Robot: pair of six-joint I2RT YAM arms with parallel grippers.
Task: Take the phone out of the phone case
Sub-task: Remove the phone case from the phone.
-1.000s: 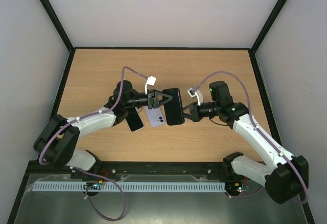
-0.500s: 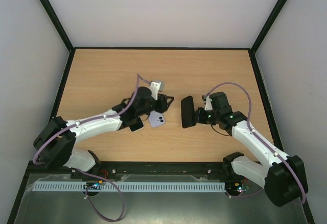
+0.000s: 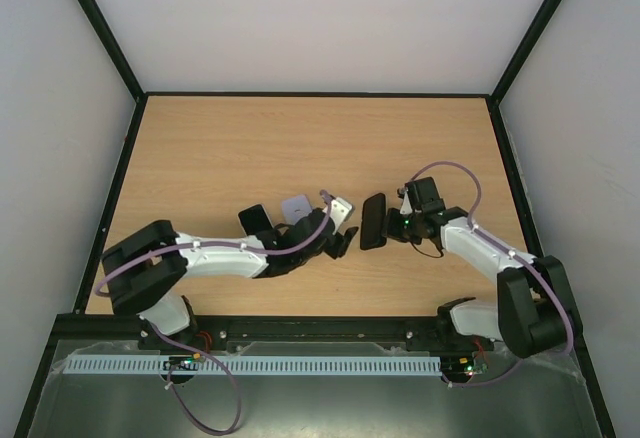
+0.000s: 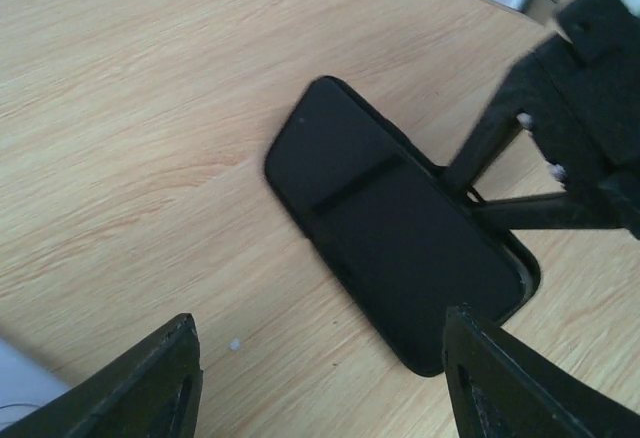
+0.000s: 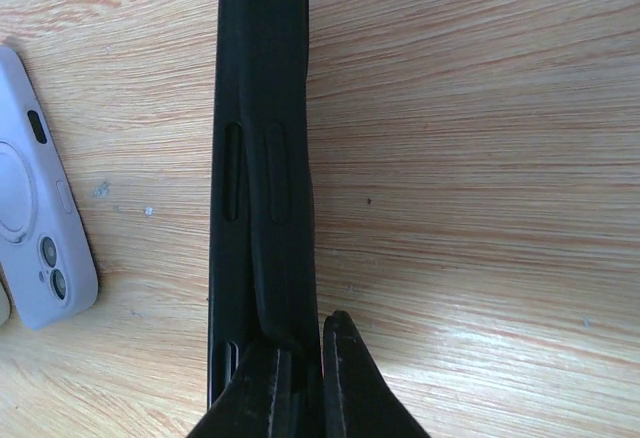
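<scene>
Right gripper (image 5: 303,343): pinching the black rubbery phone case (image 5: 262,158) (fingers clamped on one long side).
Left gripper (image 4: 320,323): hovering beside that case, fingers apart, holding nothing.
Flat lilac phone (image 5: 40,228): lying near the case.

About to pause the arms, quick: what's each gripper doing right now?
Left gripper: open, holding nothing.
Right gripper: shut on the edge of the black case.

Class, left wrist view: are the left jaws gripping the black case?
No, the left jaws stand wide apart, clear of the black case.
</scene>
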